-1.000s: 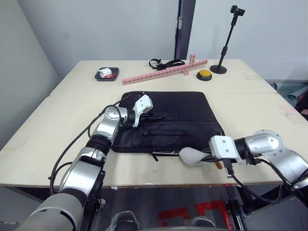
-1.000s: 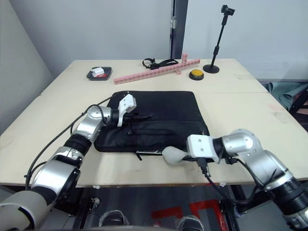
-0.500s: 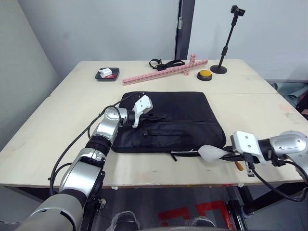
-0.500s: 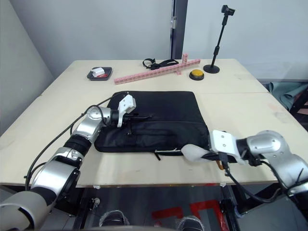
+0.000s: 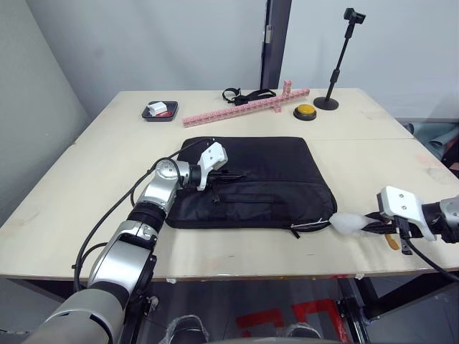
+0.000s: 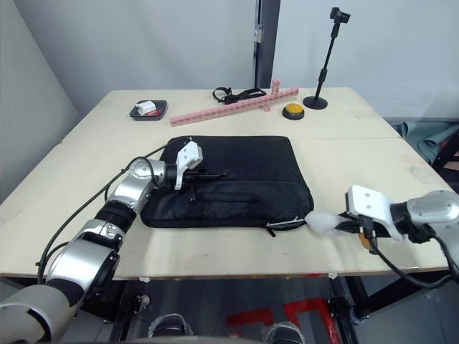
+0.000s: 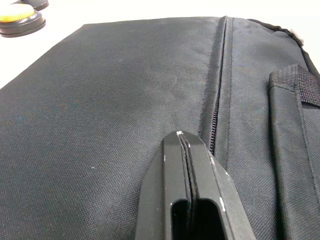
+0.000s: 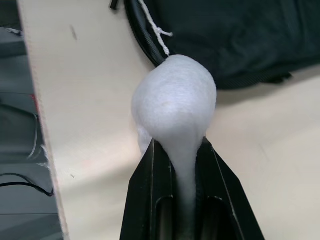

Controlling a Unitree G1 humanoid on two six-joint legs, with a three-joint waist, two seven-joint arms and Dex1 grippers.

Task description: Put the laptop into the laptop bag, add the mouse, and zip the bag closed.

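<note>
Head views: the laptop bag [image 5: 252, 180] lies flat mid-table, bulk closed along its near edge as far as I can make out. No laptop or mouse lying loose beside the bag; judged to be already inside, though that can't be confirmed. The left gripper [image 5: 231, 174] rests on the bag's top face, near its middle, apparently pinning it. The right gripper [image 5: 369, 224] sits just off the bag's near right corner, holding a white puff [image 5: 349, 223] tied by a white cord [image 5: 313, 226] running back along the near edge. Zip pull looks to be still short of the corner; a short run round the right side may remain, hard to tell.

Left wrist view: fingers [image 7: 200, 185] pressed together with nothing between them, tips down on black fabric beside a closed zipper line [image 7: 218, 90]. An orange button [image 7: 17, 19] sits beyond the bag's far edge.

Right wrist view: fingers [image 8: 150, 190] clamped on the neck of the puff; cord leads from it to the bag's rim.

Judgement: late zipping stage, nearly finished.
</note>
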